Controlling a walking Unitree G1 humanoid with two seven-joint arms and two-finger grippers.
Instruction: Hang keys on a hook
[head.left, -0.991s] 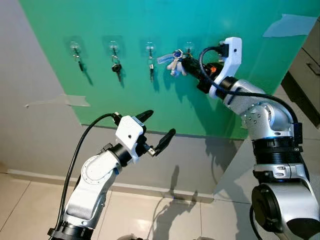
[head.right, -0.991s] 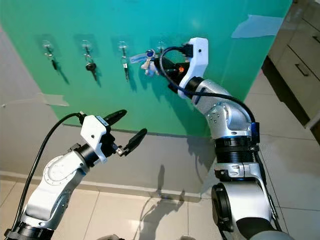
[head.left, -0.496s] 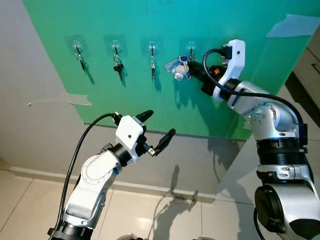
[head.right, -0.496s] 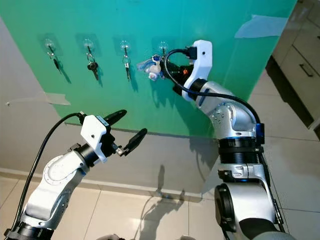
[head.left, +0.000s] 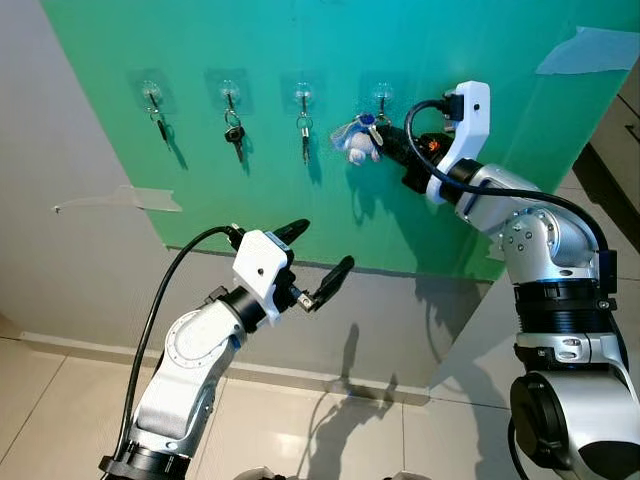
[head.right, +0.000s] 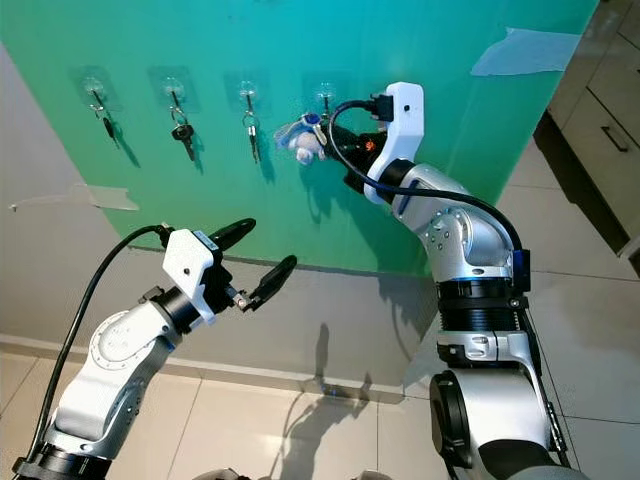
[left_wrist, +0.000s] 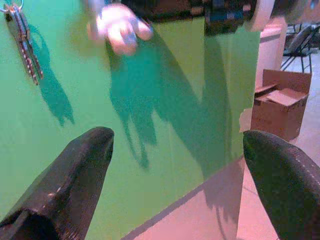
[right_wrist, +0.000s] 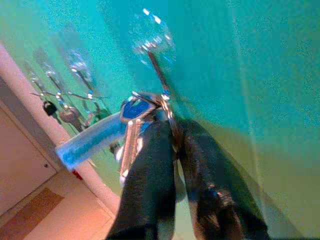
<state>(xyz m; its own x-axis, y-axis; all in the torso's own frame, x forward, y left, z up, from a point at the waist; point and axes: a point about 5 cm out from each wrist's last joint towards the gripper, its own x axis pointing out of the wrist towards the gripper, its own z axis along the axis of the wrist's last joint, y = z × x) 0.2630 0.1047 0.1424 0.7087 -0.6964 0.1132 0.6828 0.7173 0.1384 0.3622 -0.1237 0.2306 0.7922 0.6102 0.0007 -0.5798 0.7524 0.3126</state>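
**Desk:** Where is the right arm?

**Me:** I have the right gripper (head.left: 385, 143) raised against the green board (head.left: 330, 60), right at the fourth hook (head.left: 380, 97), the one furthest to the robot's right in the row. Its two black fingers (right_wrist: 150, 175) are pinched together on the keys (right_wrist: 131, 131).

**Desk:** And the keys themselves?

**Me:** They are at that hook, just under it. From the wrist camera I see the key ring touching the hook's metal wire, with a blue tag and a pale blue strap sticking out to one side. I cannot tell whether the ring is actually over the hook. A small white charm (head.left: 358, 148) hangs with the bunch, against the board.

**Desk:** The other hooks?

**Me:** Three more to the left, each with something hanging: a dark key (head.left: 234, 137) on the second, a slim key (head.left: 303, 133) on the third, another key (head.left: 158, 118) on the first.

**Desk:** Left arm?

**Me:** The left gripper (head.left: 318, 258) is held out in front of the wall below the board, well apart from the hooks, fingers spread wide, holding nothing.
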